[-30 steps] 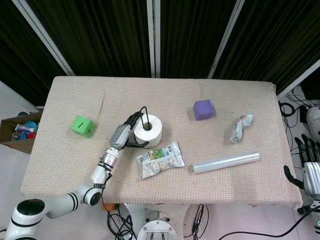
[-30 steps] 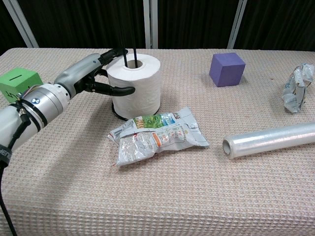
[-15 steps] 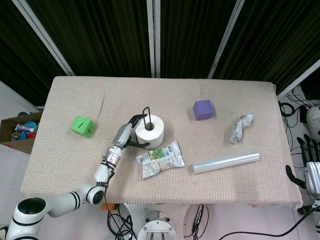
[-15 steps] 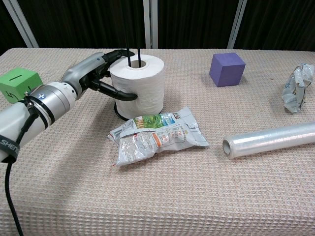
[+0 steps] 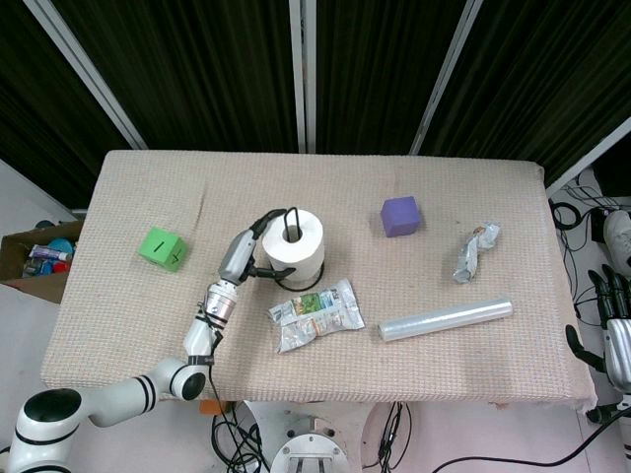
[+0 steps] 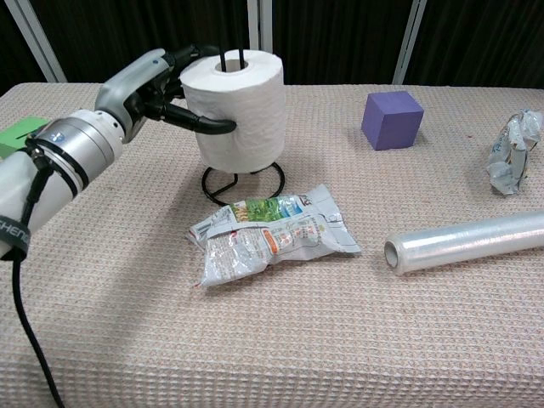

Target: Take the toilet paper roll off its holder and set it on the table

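My left hand [image 6: 157, 81] [image 5: 244, 253] grips the white toilet paper roll [image 6: 235, 110] [image 5: 293, 244] from its left side, fingers wrapped round it. The roll is raised partway up the black wire holder [image 6: 241, 181]. The holder's round base shows below the roll and the prongs still poke through the core at the top. The holder stands on the beige table [image 5: 325, 177] left of centre. My right hand [image 5: 615, 330] hangs off the table's right edge, low at the side, fingers apart and holding nothing.
A crumpled snack bag [image 6: 270, 234] lies just in front of the holder. A clear film roll [image 6: 467, 240] lies front right, a purple cube [image 6: 392, 119] behind it, a crumpled wrapper [image 6: 512, 151] far right. A green cube [image 5: 163, 247] sits left of my left arm.
My left hand closed round the roll and lifted it up the holder's prongs; the wire base, hidden before, now shows beneath it. The right hand stayed put.
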Controlling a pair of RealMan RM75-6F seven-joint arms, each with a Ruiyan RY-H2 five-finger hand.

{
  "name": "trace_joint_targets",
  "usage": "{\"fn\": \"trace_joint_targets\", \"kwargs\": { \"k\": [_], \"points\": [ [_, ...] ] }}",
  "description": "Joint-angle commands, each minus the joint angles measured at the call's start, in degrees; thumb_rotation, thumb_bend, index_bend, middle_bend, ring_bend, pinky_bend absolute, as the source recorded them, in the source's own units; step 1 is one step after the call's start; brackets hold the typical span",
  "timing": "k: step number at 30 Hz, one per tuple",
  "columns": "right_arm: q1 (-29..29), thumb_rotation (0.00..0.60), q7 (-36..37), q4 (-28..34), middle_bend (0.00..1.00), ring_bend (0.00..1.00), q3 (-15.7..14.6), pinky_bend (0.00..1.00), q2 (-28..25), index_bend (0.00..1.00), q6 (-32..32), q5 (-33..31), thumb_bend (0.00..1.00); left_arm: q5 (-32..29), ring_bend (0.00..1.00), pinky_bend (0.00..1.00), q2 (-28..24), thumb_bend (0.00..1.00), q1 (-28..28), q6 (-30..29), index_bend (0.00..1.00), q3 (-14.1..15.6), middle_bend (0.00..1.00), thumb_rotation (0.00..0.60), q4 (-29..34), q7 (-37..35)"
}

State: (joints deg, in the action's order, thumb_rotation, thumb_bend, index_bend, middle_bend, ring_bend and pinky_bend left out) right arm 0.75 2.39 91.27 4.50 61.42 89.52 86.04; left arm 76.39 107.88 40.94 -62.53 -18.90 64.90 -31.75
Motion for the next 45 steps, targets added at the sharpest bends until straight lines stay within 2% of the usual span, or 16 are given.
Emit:
{"fn": "trace_joint_targets", "kwargs": {
  "k": [1, 7, 11, 17, 20, 22, 26, 33, 38, 42, 44, 45],
  "points": [
    [-0.10, 0.600, -0.28, -0.04, 0.00, 0.00, 0.10, 0.00, 0.05, 0.00, 0.35, 0.10, 0.32, 0.13, 0.17, 0.20, -4.06, 0.16, 0.05, -2.07, 0.31, -2.63, 0.43, 0.600, 6.35, 2.01],
    [-0.20, 0.600, -1.12, -0.64, 0.00, 0.00, 0.41, 0.00, 0.88, 0.00, 0.97, 0.00, 0.32, -2.82, 0.17, 0.20, -12.40, 0.16, -1.14, -3.73, 0.31, -6.88, 0.43, 0.600, 21.60, 8.92],
    [-0.22, 0.600, -0.99, -0.71, 0.00, 0.00, 0.44, 0.00, 0.96, 0.00, 0.96, 0.00, 0.32, -6.17, 0.17, 0.20, -17.38, 0.16, -1.23, -4.44, 0.31, -11.00, 0.43, 0.600, 30.38, 13.34],
    [-0.06, 0.600, -2.02, -1.14, 0.00, 0.00, 0.66, 0.00, 1.45, 0.00, 0.93, -0.16, 0.34, -12.30, 0.17, 0.20, -25.47, 0.16, -3.55, -5.29, 0.31, -16.95, 0.43, 0.600, 43.87, 13.96],
    [0.05, 0.600, -2.37, -1.16, 0.00, 0.00, 0.49, 0.00, 1.80, 0.00, 0.77, 0.14, 0.34, -11.77, 0.17, 0.20, -29.36, 0.16, -5.86, -7.44, 0.31, -17.87, 0.43, 0.600, 46.98, 14.89],
    [0.08, 0.600, -2.48, -1.09, 0.00, 0.00, 0.42, 0.00, 1.85, 0.00, 0.81, 0.39, 0.34, -10.47, 0.17, 0.20, -31.26, 0.16, -7.38, -8.41, 0.31, -16.57, 0.44, 0.600, 46.74, 16.35],
    [0.06, 0.600, -2.51, -1.07, 0.00, 0.00, 0.35, 0.00, 2.03, 0.00, 1.01, 0.70, 0.34, -6.37, 0.20, 0.20, -33.12, 0.16, -11.48, -8.41, 0.31, -7.98, 0.44, 0.600, 43.27, 18.19],
    [0.36, 0.600, -3.29, -1.12, 0.00, 0.00, -0.12, 0.00, 2.58, 0.00, 0.19, 1.06, 0.34, 2.69, 0.20, 0.21, -27.27, 0.16, -16.47, -10.76, 0.32, 5.53, 0.44, 0.600, 30.91, 12.91],
    [0.58, 0.600, -3.57, -1.23, 0.00, 0.00, -0.31, 0.00, 3.10, 0.00, -0.67, 0.72, 0.34, 4.64, 0.20, 0.21, -19.67, 0.16, -16.79, -10.20, 0.32, 9.94, 0.44, 0.600, 19.91, 11.02],
    [0.57, 0.600, -3.73, -0.99, 0.00, 0.00, -0.67, 0.00, 3.13, 0.00, -1.02, 0.87, 0.34, 4.84, 0.20, 0.21, -14.54, 0.16, -16.12, -9.14, 0.31, 10.87, 0.44, 0.600, 12.78, 9.53],
    [0.45, 0.600, -3.63, -0.91, 0.00, 0.00, -0.57, 0.00, 2.91, 0.00, -0.72, 0.83, 0.34, 5.10, 0.19, 0.21, -12.88, 0.16, -15.84, -8.67, 0.29, 11.23, 0.42, 0.600, 10.16, 8.69],
    [0.39, 0.600, -3.50, -0.89, 0.00, 0.00, -0.49, 0.00, 2.81, 0.00, -0.56, 0.78, 0.34, 5.20, 0.18, 0.21, -12.51, 0.16, -15.76, -8.47, 0.24, 11.36, 0.38, 0.600, 9.46, 8.19]
  ]
}}
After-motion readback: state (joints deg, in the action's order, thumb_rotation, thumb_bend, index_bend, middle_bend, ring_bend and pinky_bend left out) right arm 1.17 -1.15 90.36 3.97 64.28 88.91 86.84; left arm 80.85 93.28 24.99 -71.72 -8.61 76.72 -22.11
